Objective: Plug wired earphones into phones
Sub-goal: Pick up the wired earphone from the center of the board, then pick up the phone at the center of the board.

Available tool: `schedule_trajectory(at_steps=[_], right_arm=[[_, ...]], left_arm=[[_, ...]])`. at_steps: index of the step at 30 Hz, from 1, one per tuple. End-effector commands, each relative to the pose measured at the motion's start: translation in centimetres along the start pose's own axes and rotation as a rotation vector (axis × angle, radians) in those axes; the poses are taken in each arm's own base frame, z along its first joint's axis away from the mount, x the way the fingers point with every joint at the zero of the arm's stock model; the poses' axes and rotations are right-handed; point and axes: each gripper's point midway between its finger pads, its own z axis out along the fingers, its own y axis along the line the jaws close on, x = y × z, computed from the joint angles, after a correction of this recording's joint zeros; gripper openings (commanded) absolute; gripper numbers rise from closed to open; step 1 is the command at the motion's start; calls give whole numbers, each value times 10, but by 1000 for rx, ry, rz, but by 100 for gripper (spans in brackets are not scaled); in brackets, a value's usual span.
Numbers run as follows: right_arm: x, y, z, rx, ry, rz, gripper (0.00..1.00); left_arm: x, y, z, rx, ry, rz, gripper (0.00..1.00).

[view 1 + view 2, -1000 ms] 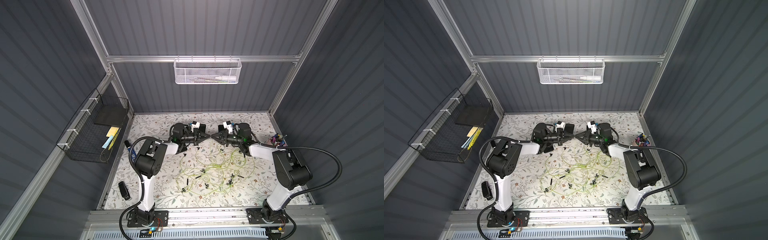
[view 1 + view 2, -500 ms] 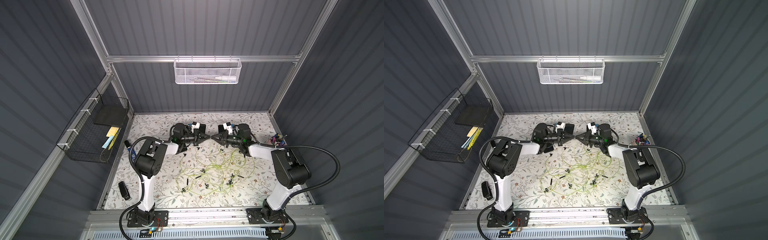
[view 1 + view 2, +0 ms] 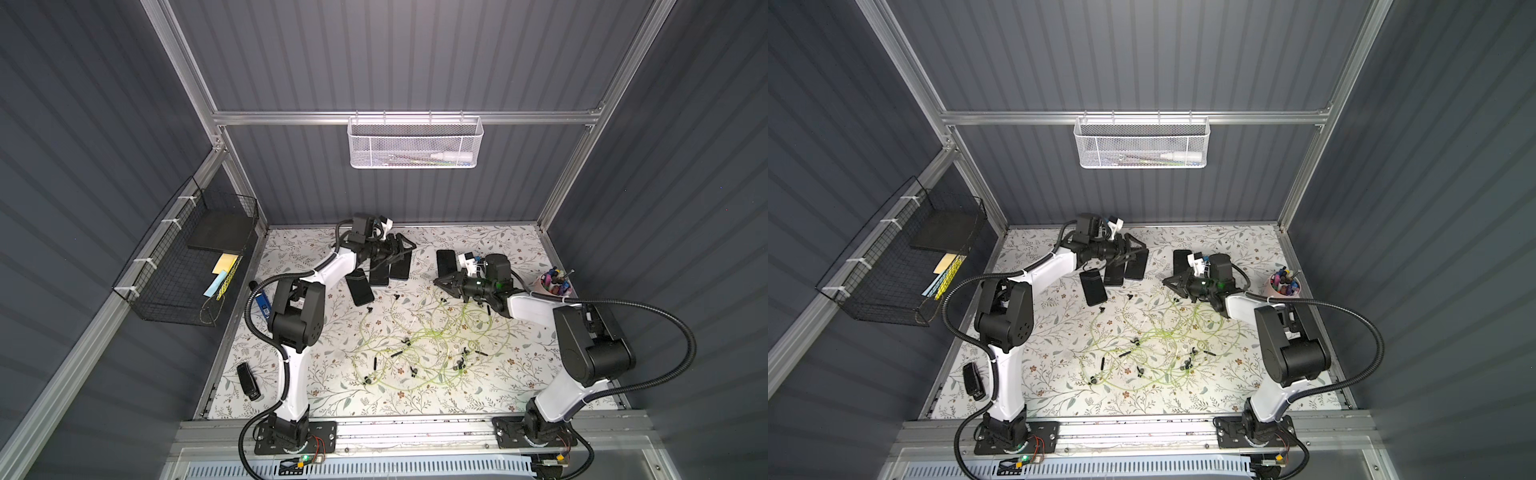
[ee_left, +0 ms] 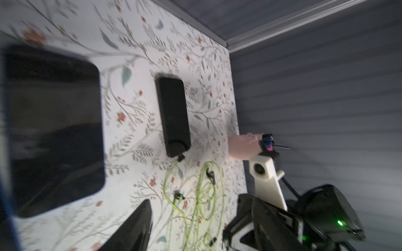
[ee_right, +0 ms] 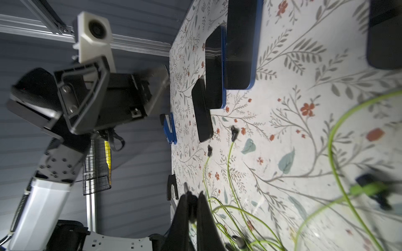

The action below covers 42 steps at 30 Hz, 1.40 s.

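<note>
On the counter [image 3: 498, 395], three phones [image 3: 360, 286] lie side by side at the back, left of centre. A fourth phone [image 3: 445, 259] lies apart to their right. The earphones [image 3: 419, 345] sprawl in front of them, mid-counter. A cup [image 3: 544, 286] stands at the right edge and a stick device [image 3: 263, 306] lies at the left edge.

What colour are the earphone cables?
The cables are pale yellow-green, translucent; clearest in the right wrist view.
</note>
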Motion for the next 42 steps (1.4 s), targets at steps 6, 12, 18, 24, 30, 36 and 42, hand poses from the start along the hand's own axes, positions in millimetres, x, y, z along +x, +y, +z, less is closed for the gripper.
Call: schedule_trajectory(at_steps=[6, 12, 18, 24, 30, 36, 42], right_arm=[[25, -19, -22, 166, 35, -91, 9], [33, -24, -23, 163, 54, -91, 9], [40, -31, -24, 171, 66, -88, 9], [42, -35, -23, 170, 72, -82, 9], [42, -37, -22, 171, 74, -80, 9], [42, -41, -20, 174, 75, -70, 9], [43, -45, -21, 197, 76, -69, 10]], left_arm=[[24, 119, 28, -569, 93, 110, 79], [22, 137, 45, -775, 75, 201, 79], [29, 140, 60, -796, 79, 240, 77], [29, 147, 71, -886, 122, 331, 78], [31, 158, 77, -929, 139, 375, 83], [38, 164, 92, -887, 177, 383, 73], [59, 176, 82, -957, 284, 383, 64]])
